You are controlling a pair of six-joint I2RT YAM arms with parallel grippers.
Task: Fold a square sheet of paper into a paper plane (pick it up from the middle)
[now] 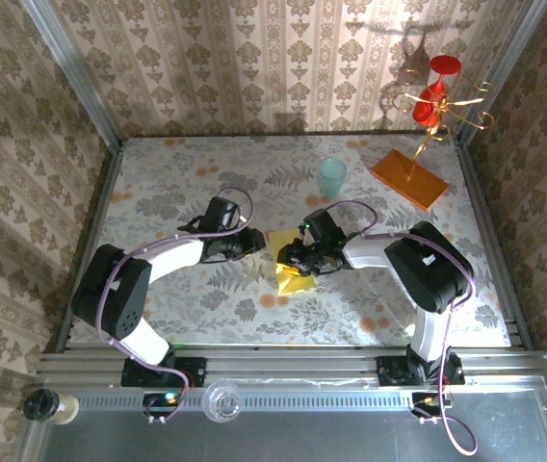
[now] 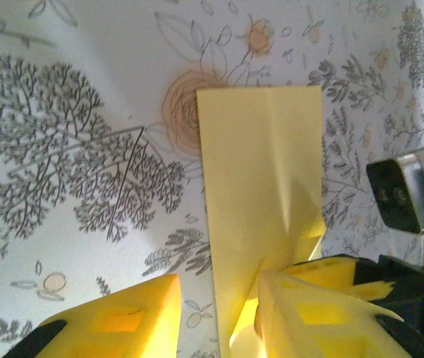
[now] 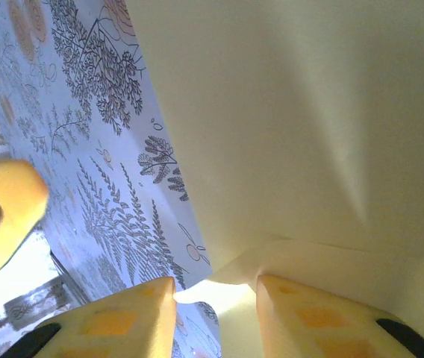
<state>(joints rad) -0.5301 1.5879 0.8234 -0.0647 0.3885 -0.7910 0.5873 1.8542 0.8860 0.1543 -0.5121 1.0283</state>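
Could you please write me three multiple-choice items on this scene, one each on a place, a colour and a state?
1. Seen from above, where does the pale teal cup stand relative to the yellow paper?
A. beyond it, toward the far edge of the table
B. on top of it
C. at the near edge
2. What colour is the rectangular slab at the far right?
A. green
B. orange
C. white
3. What state is the paper in?
A. flat, uncreased
B. crumpled into a ball
C. folded, with creases
Answers: 1 A, the cup stands apart beyond the paper; 2 B, the slab is orange; 3 C, the left wrist view shows crease lines.
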